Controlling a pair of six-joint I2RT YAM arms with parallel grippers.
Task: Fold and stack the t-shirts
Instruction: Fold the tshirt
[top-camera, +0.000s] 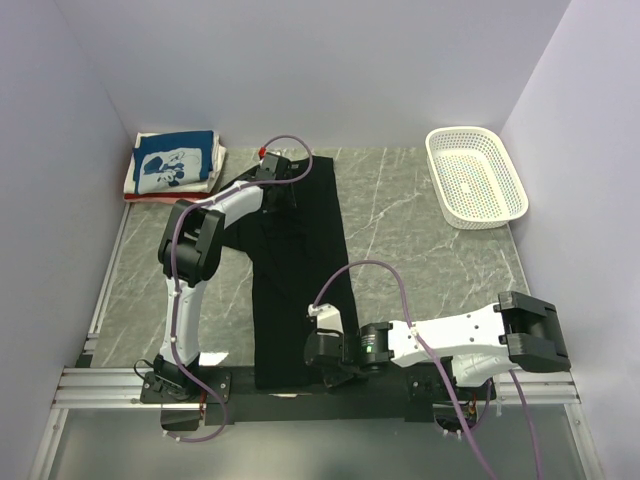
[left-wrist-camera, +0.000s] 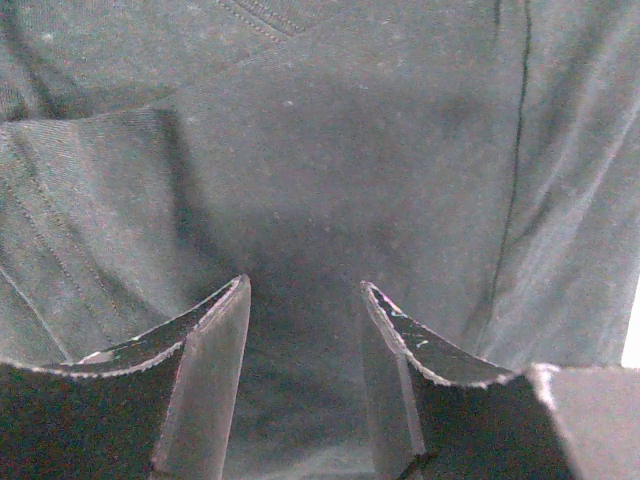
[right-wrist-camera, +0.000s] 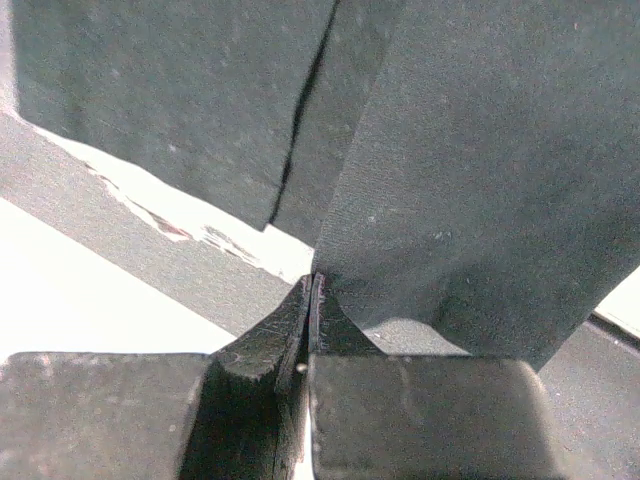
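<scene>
Plain black cloth t-shirt (top-camera: 298, 270): laid flat on grey marbled table (top-camera: 430, 260), right side folded in, left sleeve still sticking out. Long axis run from near table edge to far edge, collar end far.
Right gripper (right-wrist-camera: 311, 300): clamped on near hem corner; nearer arm to that end.
Left gripper (left-wrist-camera: 303, 288): jaws held apart over collar end; contact with cloth not determinable.
Stack of folded shirts, blue-and-white print on top (top-camera: 175, 165): placed far left, apart from t-shirt.
Next fold judged lengthwise: hem to be carried from near edge toward collar.

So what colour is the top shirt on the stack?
Top shirt: blue with white print, clearest from the top camera.
</scene>
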